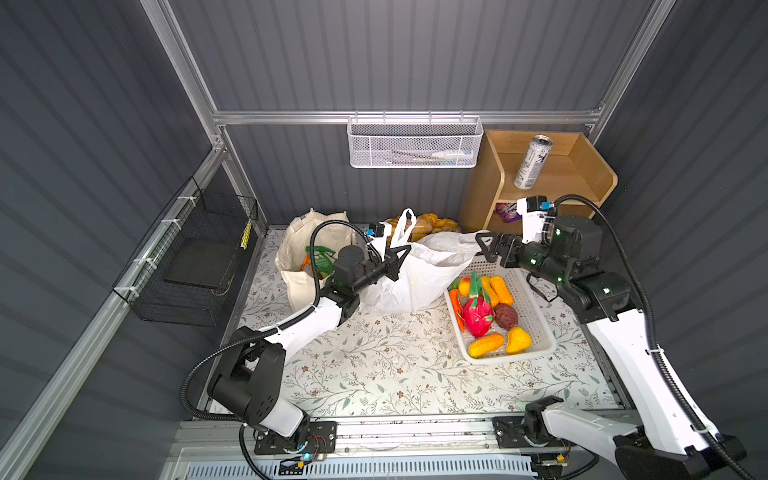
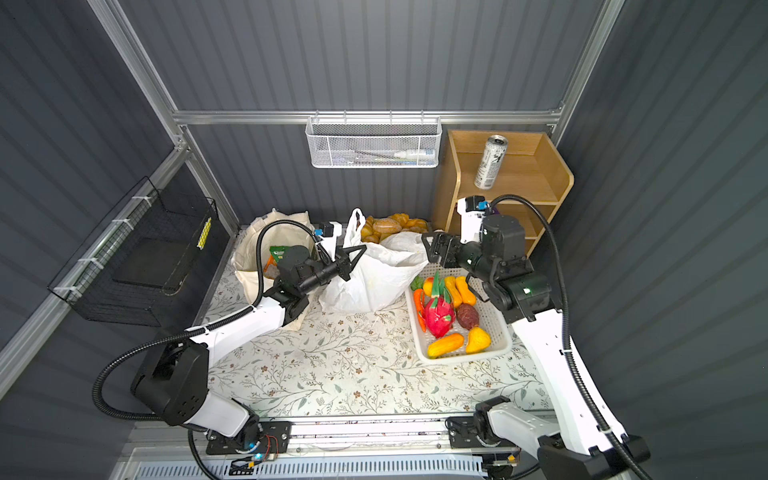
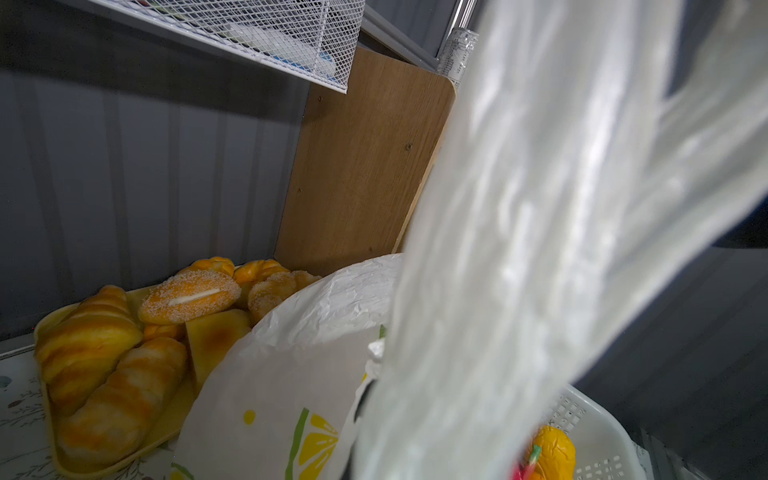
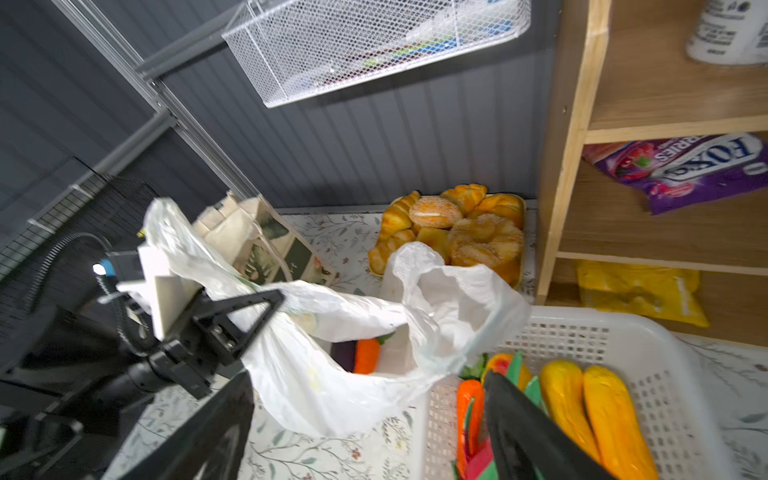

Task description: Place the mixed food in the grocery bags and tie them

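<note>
the left gripper (image 1: 395, 262) is clamped tight on one handle of the thin white lemon-printed plastic bag (image 1: 415, 286), holding that side up off the floral-patterned desk (image 1: 395, 365), while the right gripper (image 1: 486, 248) hangs with its jaws spread wide and empty just beside the bag's free handle flap (image 4: 415, 270), above the far corner of the white perforated plastic basket (image 1: 536, 332). the step in hand reads as taking that second handle, either to spread the mouth or to start the knot. to do it well, the right gripper should come in low on the flap and bunch several folds of film between its jaws, since a single layer would likely slip. the left side needs to hold firm without hauling, because the bag sags and an orange toy vegetable (image 4: 366, 355) sits near the open mouth and could roll out. the approach should stay clear of the basket rim. the cream canvas tote (image 1: 295, 257) stands open behind the left arm with a green packet (image 1: 320, 257) inside, and the tall silver drink can (image 1: 532, 162) stands on the wooden shelf unit (image 1: 582, 174), not yet bagged.
</note>
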Available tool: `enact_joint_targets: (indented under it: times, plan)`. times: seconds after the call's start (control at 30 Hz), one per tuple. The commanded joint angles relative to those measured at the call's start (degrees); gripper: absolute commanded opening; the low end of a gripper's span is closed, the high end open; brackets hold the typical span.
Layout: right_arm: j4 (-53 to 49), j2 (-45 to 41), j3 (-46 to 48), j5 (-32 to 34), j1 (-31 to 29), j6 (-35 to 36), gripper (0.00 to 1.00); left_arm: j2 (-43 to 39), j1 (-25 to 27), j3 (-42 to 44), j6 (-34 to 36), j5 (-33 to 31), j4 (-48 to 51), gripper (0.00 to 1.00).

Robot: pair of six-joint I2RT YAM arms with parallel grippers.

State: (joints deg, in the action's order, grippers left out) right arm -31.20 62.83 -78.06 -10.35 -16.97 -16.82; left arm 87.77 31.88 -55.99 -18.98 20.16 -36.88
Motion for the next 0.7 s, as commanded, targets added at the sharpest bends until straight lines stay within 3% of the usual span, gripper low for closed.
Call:
enact_joint_targets:
  times: [0.0, 0.23, 0.57, 0.67]
  plan:
    - [1.50, -0.69, 4.62, 4.29, 0.01, 6.44, 0.89, -1.97, -0.33, -1.24, -1.00, 2.06, 0.40, 0.00]
    - [5.58, 0.85, 6.73, 6.07, 0.26, 9.36, 0.89, -2.22, -0.38, -1.57, -0.88, 2.59, 1.19, 0.00]
    - [13.35, 3.04, 10.29, 3.03, 1.39, 14.51, 0.83, -1.87, -0.35, -2.05, -1.59, 4.08, 0.76, 0.00]
    - [17.88, 2.36, 13.63, 1.28, 2.41, 14.10, 0.73, -1.81, -0.33, -2.33, -1.85, 4.71, 0.84, 0.00]
